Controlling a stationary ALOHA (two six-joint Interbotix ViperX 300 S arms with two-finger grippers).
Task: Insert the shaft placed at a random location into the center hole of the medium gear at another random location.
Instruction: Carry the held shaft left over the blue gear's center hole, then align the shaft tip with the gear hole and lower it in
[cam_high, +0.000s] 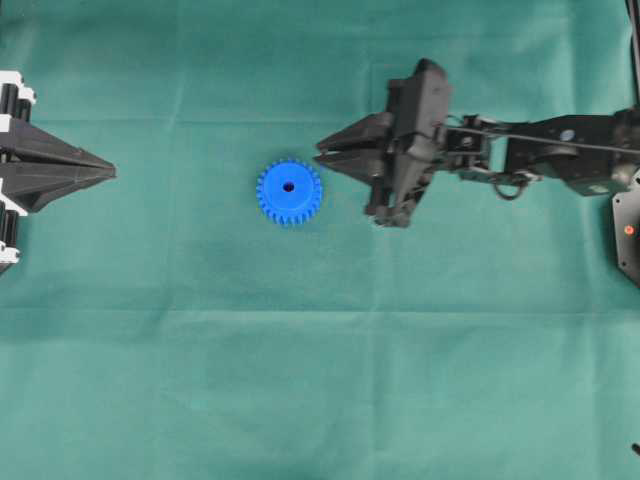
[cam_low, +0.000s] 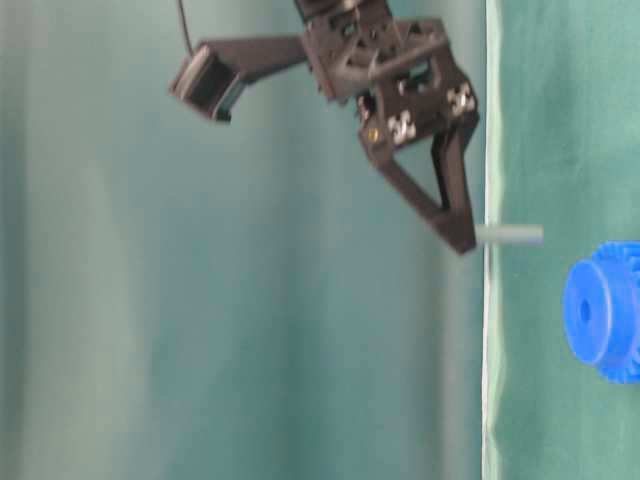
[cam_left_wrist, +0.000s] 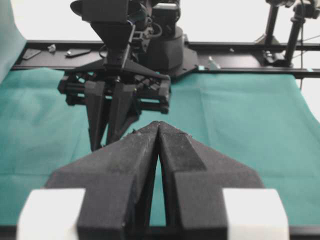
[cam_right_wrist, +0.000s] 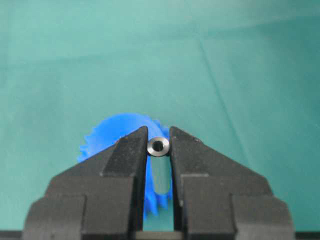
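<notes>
While the left gripper (cam_high: 110, 172) rests at the left edge of the green cloth (cam_high: 320, 380) with its fingers pressed together and holding nothing, the right gripper (cam_high: 322, 157) hangs just right of the blue gear (cam_high: 289, 191), clamped on the small silver shaft (cam_right_wrist: 158, 147). From table level the shaft (cam_low: 508, 235) sticks out from the fingertips toward the cloth. The gear lies flat, its center hole (cam_high: 289, 186) uncovered and apart from the shaft.
</notes>
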